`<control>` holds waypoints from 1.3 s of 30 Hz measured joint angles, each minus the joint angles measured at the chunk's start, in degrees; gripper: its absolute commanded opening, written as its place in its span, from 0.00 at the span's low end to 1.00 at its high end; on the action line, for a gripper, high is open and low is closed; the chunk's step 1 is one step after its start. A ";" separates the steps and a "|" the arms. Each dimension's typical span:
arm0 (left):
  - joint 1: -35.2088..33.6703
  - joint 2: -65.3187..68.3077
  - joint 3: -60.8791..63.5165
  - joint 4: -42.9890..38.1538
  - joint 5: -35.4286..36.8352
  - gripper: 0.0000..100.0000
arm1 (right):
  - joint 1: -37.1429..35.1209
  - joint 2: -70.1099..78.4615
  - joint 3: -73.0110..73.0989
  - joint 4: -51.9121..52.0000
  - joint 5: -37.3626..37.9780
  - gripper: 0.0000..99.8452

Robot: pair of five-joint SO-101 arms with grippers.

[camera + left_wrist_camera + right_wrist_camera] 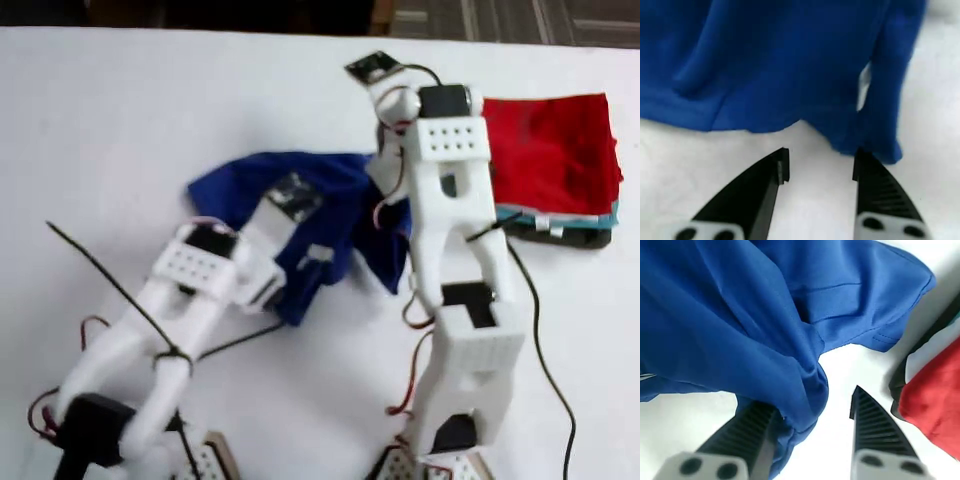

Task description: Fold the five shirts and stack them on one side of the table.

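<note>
A crumpled blue shirt point(330, 200) lies in the middle of the white table point(120, 130). My left gripper point(821, 162) is open just above the table, its tips at the blue shirt's point(790, 65) hem, and one fingertip point(862, 162) touches a hanging corner. My right gripper point(807, 405) is open too; a bunched fold of the blue shirt point(740, 340) sags between the fingers and over one of them. At the right edge a folded red shirt point(555, 150) tops a stack of folded shirts point(570, 225), also seen beside the right gripper as the red shirt point(935, 405).
The left arm point(190, 290) comes in from the near left, and the right arm point(455, 230) stands between the blue shirt and the stack. Cables point(100, 270) trail over the near table. Bare table lies at the far left.
</note>
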 measured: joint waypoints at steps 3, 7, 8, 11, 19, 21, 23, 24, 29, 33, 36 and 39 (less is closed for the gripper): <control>2.11 0.00 0.00 -2.20 1.14 0.23 | 0.00 0.00 0.00 0.00 0.00 0.19; 3.34 0.00 0.00 -4.84 1.32 0.23 | 0.00 0.00 0.00 0.00 0.00 0.19; 3.34 0.26 0.09 -5.71 1.32 0.23 | 0.00 0.00 0.00 0.00 0.00 0.19; 3.34 4.04 0.53 -8.62 1.32 0.23 | 0.00 0.00 0.00 0.00 0.00 0.19; 3.43 14.42 -2.37 -10.81 1.32 0.10 | 0.00 0.00 0.00 0.00 0.09 0.19; 3.69 14.51 -3.08 -10.37 1.41 0.01 | 0.00 0.00 0.00 0.00 0.09 0.19; 3.43 14.59 -3.52 -9.85 1.41 0.04 | 0.00 0.00 0.00 0.00 0.09 0.19; 3.43 14.59 -3.87 -9.23 1.41 0.02 | 0.00 0.00 0.00 0.00 0.09 0.19; 3.43 13.98 -7.21 -2.46 1.32 0.03 | 0.00 0.00 0.00 0.00 0.09 0.13; 0.88 7.03 -10.64 4.66 1.23 0.03 | 0.00 0.00 0.00 0.00 -2.11 0.02; -2.55 -0.09 -13.80 10.64 -2.11 0.03 | 0.00 0.09 -2.20 0.09 -4.40 0.02; -6.59 -6.51 -16.88 15.56 -5.71 0.03 | 0.00 -1.49 -4.92 0.09 -5.45 0.02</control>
